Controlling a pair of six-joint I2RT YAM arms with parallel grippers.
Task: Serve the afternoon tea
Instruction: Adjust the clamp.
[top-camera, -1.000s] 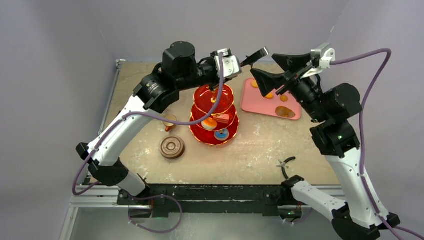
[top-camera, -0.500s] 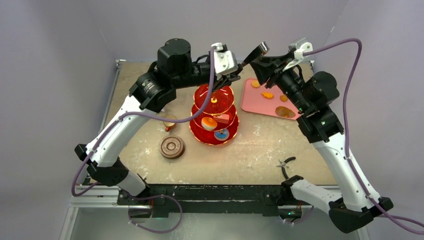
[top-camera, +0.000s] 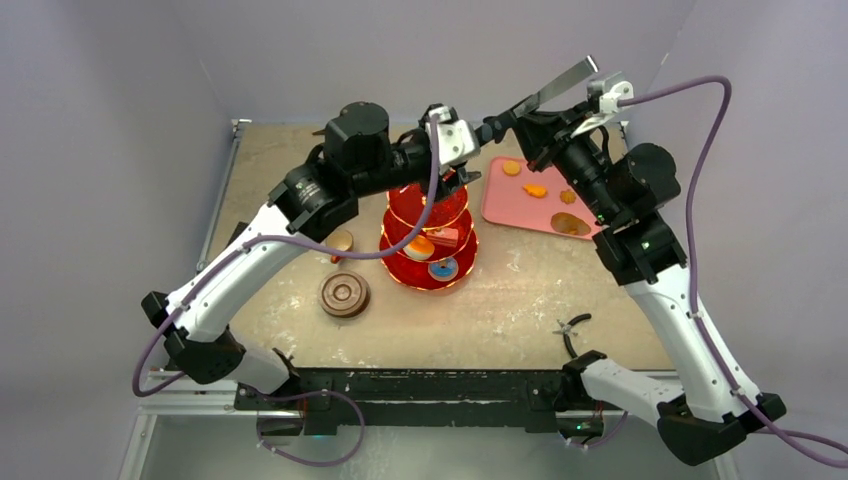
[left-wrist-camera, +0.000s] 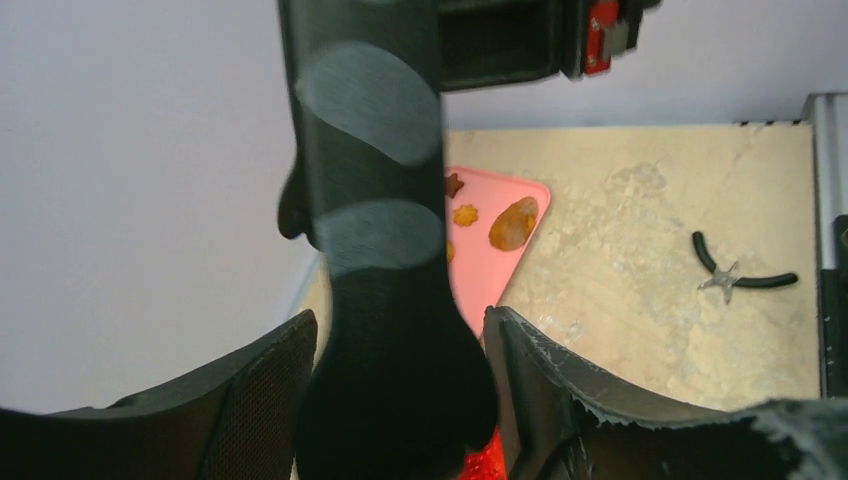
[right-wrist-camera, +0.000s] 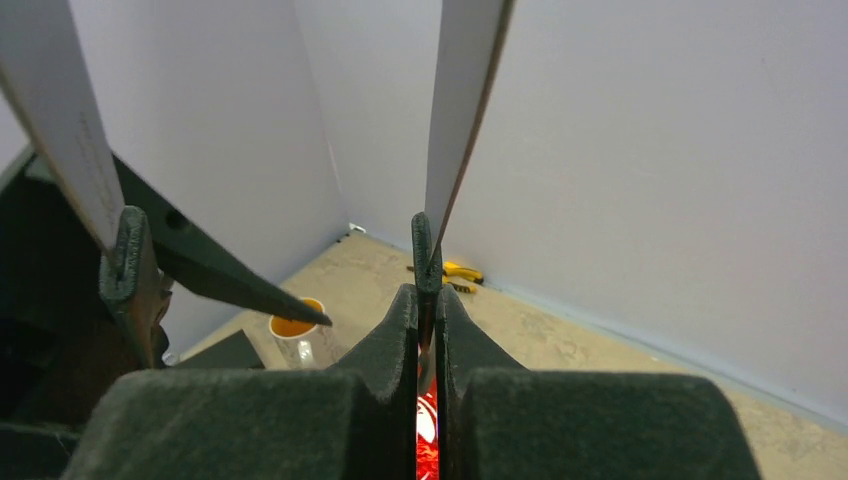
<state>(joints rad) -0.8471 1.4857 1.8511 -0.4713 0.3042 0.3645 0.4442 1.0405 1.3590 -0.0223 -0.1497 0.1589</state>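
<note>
- The right gripper's (right-wrist-camera: 425, 305) fingers (right-wrist-camera: 385, 350) are pressed together on one thin arm of the black tongs (right-wrist-camera: 462, 100). The other arm stands free to their left, outside the grip.
- The left gripper's (left-wrist-camera: 400, 320) fingers (left-wrist-camera: 262, 400) stand apart on either side of the tongs' thick black end. I cannot tell whether they press on it or not.
- The step in hand looks like a handover of the tongs from left to right, held high over the far side of the table (top-camera: 500, 310).
- The red three-tier stand (top-camera: 428, 265) sits mid-table below the left wrist, with a few pastries (top-camera: 420, 245) on its tiers.
- More pastries lie on the pink tray (top-camera: 510, 205), just right of the stand.
- The white mug (right-wrist-camera: 295, 335) of amber tea is left of the stand, partly hidden by the left arm. A round brown wooden piece stands nearer, also to the left.
- Next, I judge, the left fingers must come clear of the handle. The right probably needs a grip spanning both arms — pinching one arm will not close the tongs on a pastry.
- The table is beige, mottled and scuffed, with small pliers (top-camera: 572, 330) lying near its front right.
- Plain pale lilac-grey walls (top-camera: 120, 100) close it in on three sides.
</note>
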